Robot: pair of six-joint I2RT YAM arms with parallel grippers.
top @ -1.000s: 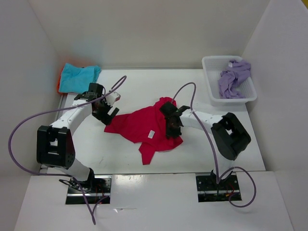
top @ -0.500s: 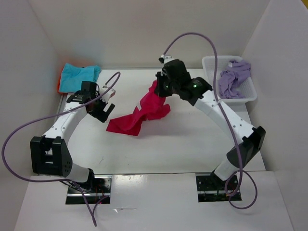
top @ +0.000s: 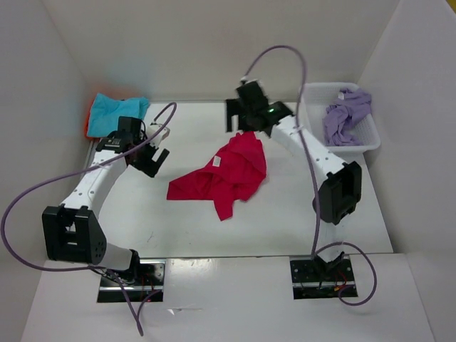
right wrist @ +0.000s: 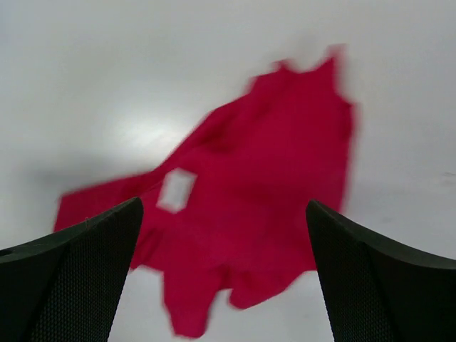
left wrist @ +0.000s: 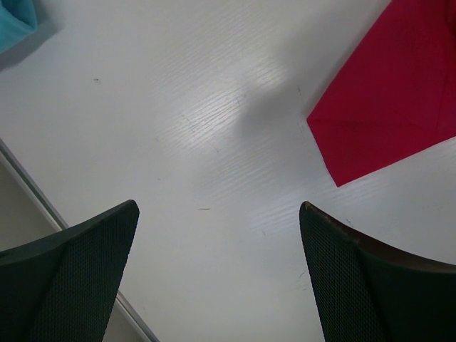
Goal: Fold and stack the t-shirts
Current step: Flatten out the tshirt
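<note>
A magenta-red t-shirt (top: 228, 174) lies crumpled mid-table, its white label (right wrist: 176, 190) showing. My right gripper (top: 241, 122) hovers open above its far end; in the right wrist view the shirt (right wrist: 271, 178) lies below the empty gripper (right wrist: 224, 205), blurred. My left gripper (top: 151, 158) is open over bare table to the shirt's left, with a corner of the shirt (left wrist: 399, 107) off to the right of the gripper (left wrist: 219, 206). A turquoise t-shirt (top: 117, 110) rests on an orange one (top: 90, 122) at the back left. The lavender t-shirt (top: 345, 114) is bunched in the basket.
The white mesh basket (top: 313, 139) stands at the back right against the wall. White walls close in the table on the left, back and right. A purple cable arcs high over each arm. A turquoise corner (left wrist: 14, 21) shows in the left wrist view.
My right gripper lifted the red shirt, swung it toward the back, then opened and let it drop; the shirt now lies more spread out. My left gripper drifted slightly left.
</note>
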